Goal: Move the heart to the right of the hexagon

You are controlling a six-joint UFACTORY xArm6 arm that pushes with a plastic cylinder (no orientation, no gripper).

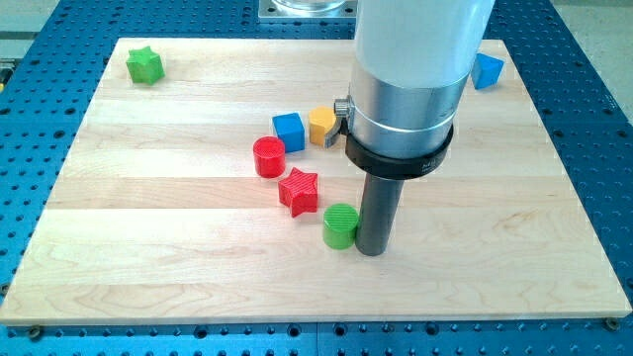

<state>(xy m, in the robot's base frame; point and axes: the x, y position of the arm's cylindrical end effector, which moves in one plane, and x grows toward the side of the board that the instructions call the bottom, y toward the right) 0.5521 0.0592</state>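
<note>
My tip point(371, 251) rests on the wooden board point(148, 218), just to the right of a green round-looking block point(340, 225), touching or nearly touching it. Whether that block has six sides is not clear. A yellow block point(321, 126), which looks hexagonal, sits above the middle of the view, next to a blue cube point(288, 131) on its left. The arm's body hides the yellow block's right edge. A red round block point(268, 156) and a red star point(299, 190) lie between the blue cube and the green block.
A green star point(144, 65) lies at the board's top left corner. A blue block point(487, 69) sits at the top right, partly hidden behind the arm. A blue perforated table surrounds the board.
</note>
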